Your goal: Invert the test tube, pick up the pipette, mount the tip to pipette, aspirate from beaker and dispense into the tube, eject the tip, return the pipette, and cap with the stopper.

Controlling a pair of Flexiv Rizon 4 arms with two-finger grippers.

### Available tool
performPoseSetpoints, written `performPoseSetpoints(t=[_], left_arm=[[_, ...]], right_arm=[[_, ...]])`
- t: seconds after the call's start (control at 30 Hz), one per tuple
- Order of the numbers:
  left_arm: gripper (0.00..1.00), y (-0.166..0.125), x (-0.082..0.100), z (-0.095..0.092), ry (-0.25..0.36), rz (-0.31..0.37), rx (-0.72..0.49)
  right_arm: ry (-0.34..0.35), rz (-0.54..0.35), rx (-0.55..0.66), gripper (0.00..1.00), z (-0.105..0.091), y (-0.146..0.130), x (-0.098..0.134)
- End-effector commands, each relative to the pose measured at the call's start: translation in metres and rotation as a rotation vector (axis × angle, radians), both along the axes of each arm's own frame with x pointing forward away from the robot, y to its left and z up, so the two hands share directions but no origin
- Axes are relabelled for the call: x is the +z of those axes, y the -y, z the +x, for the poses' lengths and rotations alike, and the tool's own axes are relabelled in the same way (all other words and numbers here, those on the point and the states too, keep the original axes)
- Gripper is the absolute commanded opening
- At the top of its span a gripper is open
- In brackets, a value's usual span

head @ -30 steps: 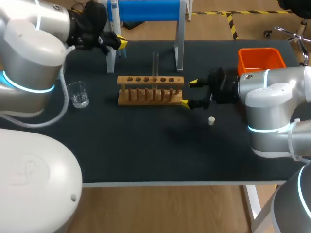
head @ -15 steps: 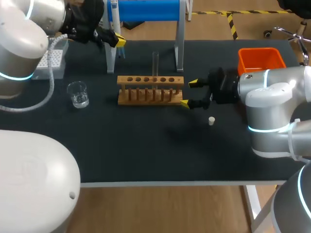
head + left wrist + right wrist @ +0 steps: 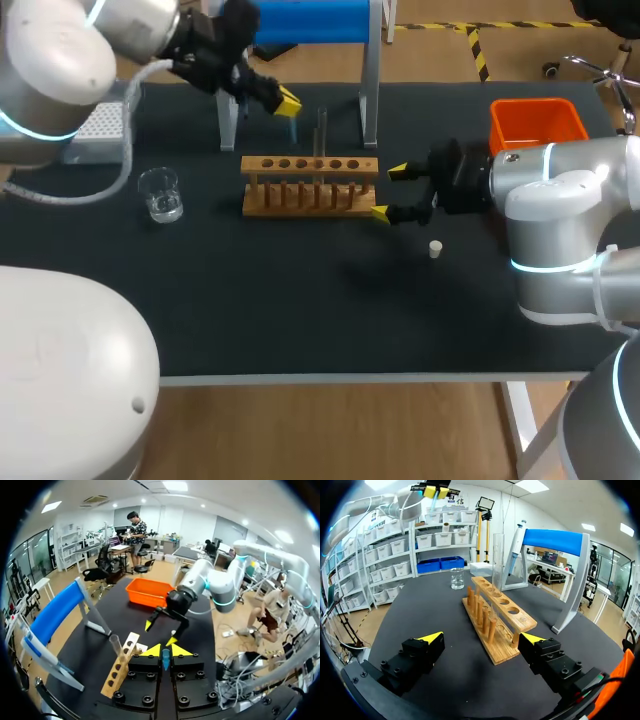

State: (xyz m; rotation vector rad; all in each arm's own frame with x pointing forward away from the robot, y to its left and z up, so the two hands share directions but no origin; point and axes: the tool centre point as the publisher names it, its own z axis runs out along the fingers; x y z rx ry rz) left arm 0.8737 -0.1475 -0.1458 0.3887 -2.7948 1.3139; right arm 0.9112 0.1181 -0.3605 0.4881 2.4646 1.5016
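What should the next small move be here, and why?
Probably the right gripper reaching for the pipette: its fingers are open and empty beside the test tube rack, the pipette hangs on its stand, and the left gripper already pinches a blue tip.

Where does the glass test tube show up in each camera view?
Head view: test tube upright in the wooden rack, mid-table.
Left wrist view: test tube in the wooden rack, this side of the orange bin.
Right wrist view: test tube in the wooden rack, ahead of the right gripper.
Shared landmark: the wooden rack.
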Motion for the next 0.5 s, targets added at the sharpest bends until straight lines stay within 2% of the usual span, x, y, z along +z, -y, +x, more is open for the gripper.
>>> performPoseSetpoints(t=[0.03,0.23,0.5], left_arm=[[0.0,0.018,-0.005,-0.009,-0.002,0.049,0.043],[0.0,0.029,-0.011,-0.027,0.008,0.045,0.102],[0.0,0.035,-0.012,-0.033,0.05,0.052,0.126]], right_arm=[[0.002,0.002,0.0,1.0,-0.001,0.001,0.0],[0.002,0.002,0.0,1.0,-0.001,0.001,0.0],[0.002,0.002,0.0,1.0,-0.001,0.001,0.0]])
